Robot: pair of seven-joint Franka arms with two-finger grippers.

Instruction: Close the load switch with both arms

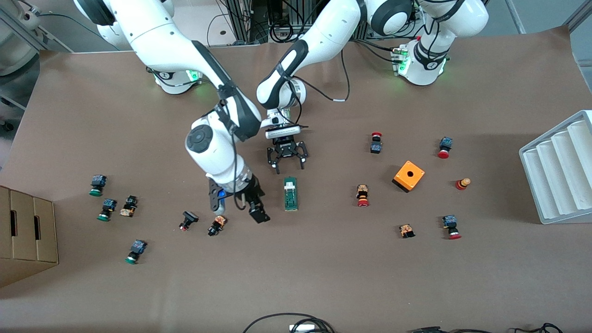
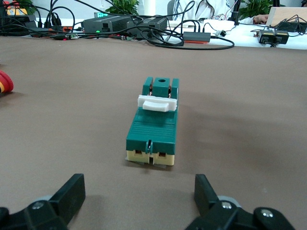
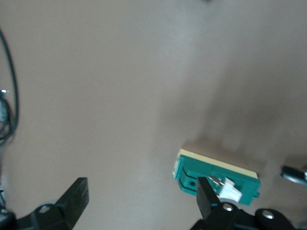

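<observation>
The load switch [image 1: 290, 193] is a narrow green bar with a white block, lying flat mid-table. My left gripper [image 1: 286, 159] is open, just over the table at the switch's end toward the robots' bases. In the left wrist view the switch [image 2: 152, 127] lies straight ahead of the left gripper [image 2: 139, 194], apart from both fingers. My right gripper [image 1: 237, 208] is open beside the switch, toward the right arm's end of the table. In the right wrist view the right gripper [image 3: 141, 196] holds nothing, and the switch [image 3: 216, 179] lies just outside one finger [image 3: 206, 199].
Two small push buttons [image 1: 216, 225] [image 1: 188, 220] lie close to the right gripper. An orange box with a hole [image 1: 408, 175] and several red-capped buttons [image 1: 362, 195] lie toward the left arm's end, before a white ribbed tray [image 1: 559, 171]. A cardboard box [image 1: 27, 231] stands at the right arm's end.
</observation>
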